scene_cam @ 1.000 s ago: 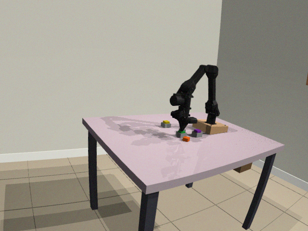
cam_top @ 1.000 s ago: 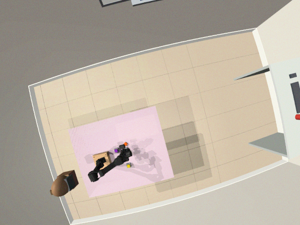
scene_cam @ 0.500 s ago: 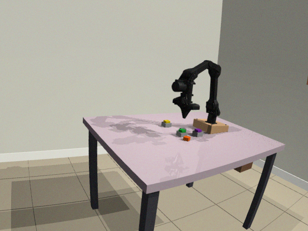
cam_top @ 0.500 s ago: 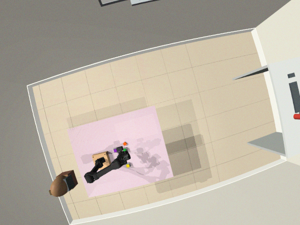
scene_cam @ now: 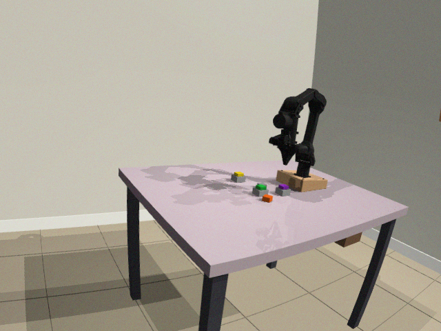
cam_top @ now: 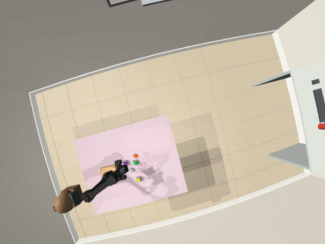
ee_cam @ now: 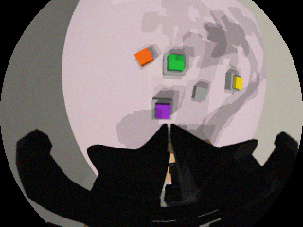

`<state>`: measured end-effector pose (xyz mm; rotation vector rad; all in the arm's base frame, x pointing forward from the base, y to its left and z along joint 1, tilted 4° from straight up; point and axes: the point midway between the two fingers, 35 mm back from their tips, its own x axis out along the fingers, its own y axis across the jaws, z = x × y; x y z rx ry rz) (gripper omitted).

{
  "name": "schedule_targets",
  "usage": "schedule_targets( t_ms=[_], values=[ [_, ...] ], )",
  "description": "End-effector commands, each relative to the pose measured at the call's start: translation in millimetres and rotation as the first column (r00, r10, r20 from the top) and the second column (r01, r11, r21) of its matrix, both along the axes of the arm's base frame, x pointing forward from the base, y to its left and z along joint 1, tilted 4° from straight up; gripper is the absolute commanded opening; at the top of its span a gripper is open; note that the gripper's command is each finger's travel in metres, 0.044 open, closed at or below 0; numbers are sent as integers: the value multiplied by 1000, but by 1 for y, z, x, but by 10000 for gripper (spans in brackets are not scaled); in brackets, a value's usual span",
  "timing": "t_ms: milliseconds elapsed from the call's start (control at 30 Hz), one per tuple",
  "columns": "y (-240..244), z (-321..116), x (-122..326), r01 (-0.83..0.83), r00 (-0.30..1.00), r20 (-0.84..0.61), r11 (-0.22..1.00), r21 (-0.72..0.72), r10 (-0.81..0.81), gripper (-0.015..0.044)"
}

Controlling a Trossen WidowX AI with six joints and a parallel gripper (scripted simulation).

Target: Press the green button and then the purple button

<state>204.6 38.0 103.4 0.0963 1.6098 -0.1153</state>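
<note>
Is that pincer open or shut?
Shut. The pincer has its fingers meeting at a point, nothing between them, above the purple button.

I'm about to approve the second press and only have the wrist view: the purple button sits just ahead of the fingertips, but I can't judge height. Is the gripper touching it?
Observer: No. In the exterior view the gripper hangs well above the table, clear of the purple button.
Operator: Are the fingers closed on anything?
Observer: Closed, and nothing is between them; they taper to a single point.
Operator: Is the tip right over purple?
Observer: The top view shows the gripper beside the purple button, on the arm-base side, not yet covering it.
Operator: Which object is nearest the green button?
Observer: The orange block lies close to the green button, apart from it.
</note>
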Motion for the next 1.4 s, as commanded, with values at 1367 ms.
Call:
schedule_targets(
  t_ms=[1367],
  values=[
    [1,-99,-17,9,1000,-8,1000,2,-9,20]
  ],
)
